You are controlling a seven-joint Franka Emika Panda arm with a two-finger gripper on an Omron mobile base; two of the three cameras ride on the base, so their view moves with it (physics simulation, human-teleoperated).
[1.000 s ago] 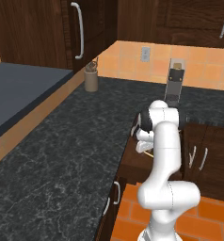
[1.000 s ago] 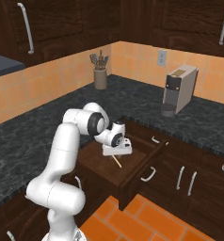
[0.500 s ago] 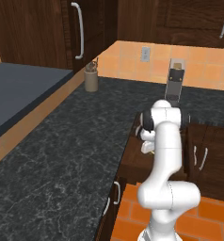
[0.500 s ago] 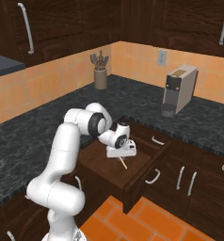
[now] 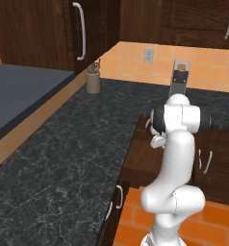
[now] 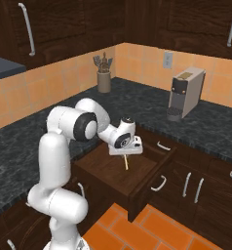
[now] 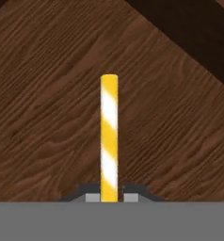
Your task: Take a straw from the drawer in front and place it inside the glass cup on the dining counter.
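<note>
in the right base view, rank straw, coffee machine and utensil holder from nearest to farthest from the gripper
1. The straw, pinched in the gripper and hanging over the open drawer.
2. The coffee machine, on the black counter to the right.
3. The utensil holder, in the back corner; close to the coffee machine's rank, hard to call.

The black speckled surface [image 6: 213,129] carries a coffee machine [image 6: 186,93] at the far right and a utensil holder [image 6: 104,78] at the far corner. Below, the open drawer [image 6: 137,193] has a bare wooden floor.
</note>
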